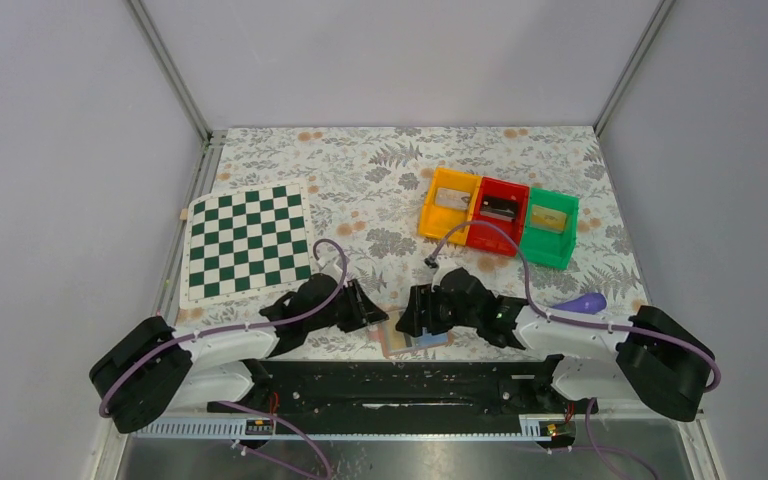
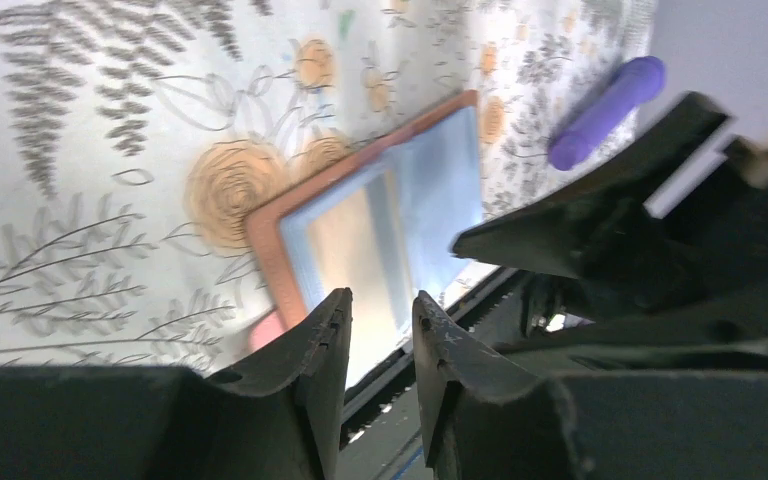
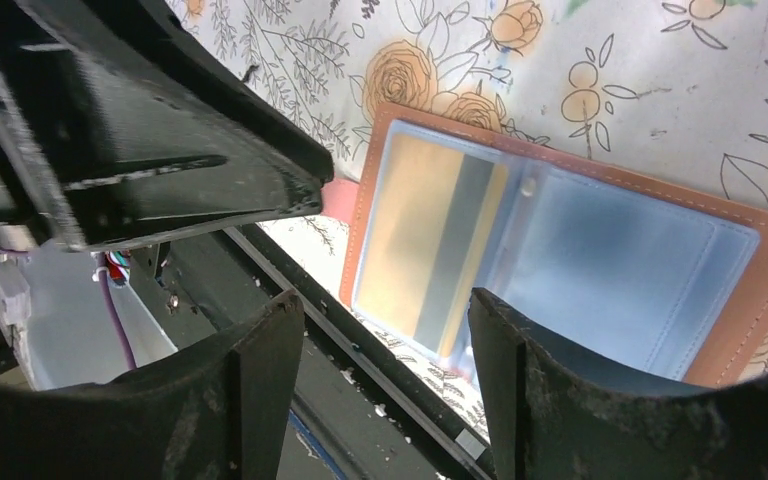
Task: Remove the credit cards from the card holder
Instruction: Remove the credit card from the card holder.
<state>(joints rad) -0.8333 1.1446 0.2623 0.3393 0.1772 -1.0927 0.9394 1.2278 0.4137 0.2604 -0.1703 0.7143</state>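
The tan card holder [image 1: 418, 341] lies open and flat near the table's front edge, between my two grippers. Its inside is pale blue plastic [image 3: 620, 250] with a tan border [image 2: 268, 240]. A yellowish credit card [image 3: 430, 240] with a grey stripe sits in the left sleeve and also shows in the left wrist view [image 2: 352, 245]. Something pink [image 3: 340, 196] peeks out from under the holder's corner. My left gripper [image 2: 380, 305] hovers at the holder's left edge, its jaws a narrow gap apart with nothing between them. My right gripper [image 3: 385, 305] stands open over the holder, holding nothing.
A green-and-white chessboard [image 1: 247, 243] lies at the left. Orange [image 1: 448, 205], red [image 1: 497, 215] and green [image 1: 548, 228] bins stand at the back right. A purple object [image 1: 580, 302] lies by the right arm. The black front rail [image 3: 360, 350] runs just below the holder.
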